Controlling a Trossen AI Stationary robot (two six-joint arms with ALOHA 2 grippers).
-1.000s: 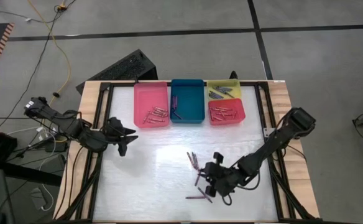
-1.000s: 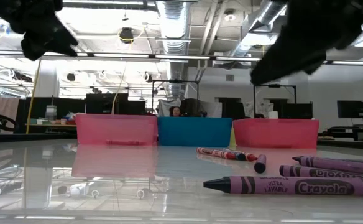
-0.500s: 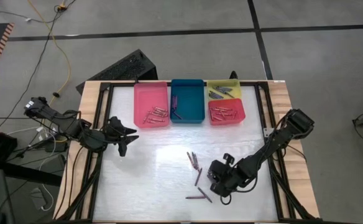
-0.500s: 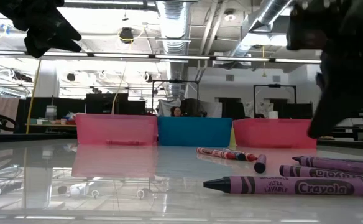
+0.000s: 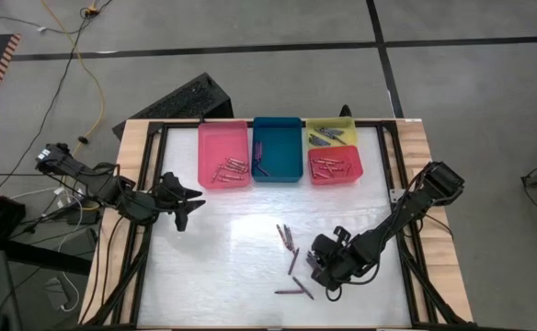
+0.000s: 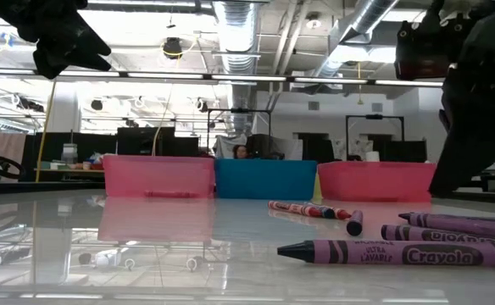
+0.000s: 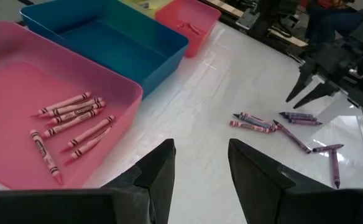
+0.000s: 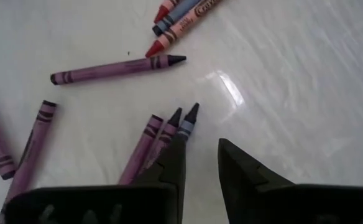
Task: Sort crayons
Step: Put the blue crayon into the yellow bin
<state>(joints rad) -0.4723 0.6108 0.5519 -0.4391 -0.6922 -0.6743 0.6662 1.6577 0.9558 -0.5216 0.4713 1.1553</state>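
- Pink tray [image 5: 223, 154], upper centre, holds several crayons [image 5: 229, 170]; teal tray [image 5: 278, 149] a few; red tray [image 5: 336, 165] several; yellow tray [image 5: 331, 131] partly cut off.
- Loose crayons [image 5: 290, 248] lie lower centre.
- Right gripper [image 8: 200, 158] narrowly parted beside them, empty; left gripper [image 7: 200, 165] parted, empty.

Four trays sit at the table's [image 5: 232, 267] 12 o'clock edge: a pink tray [image 5: 223, 154], a teal tray [image 5: 278, 149] beside it, then a yellow tray [image 5: 333, 131] with a red tray [image 5: 336, 165] touching it at 6 o'clock
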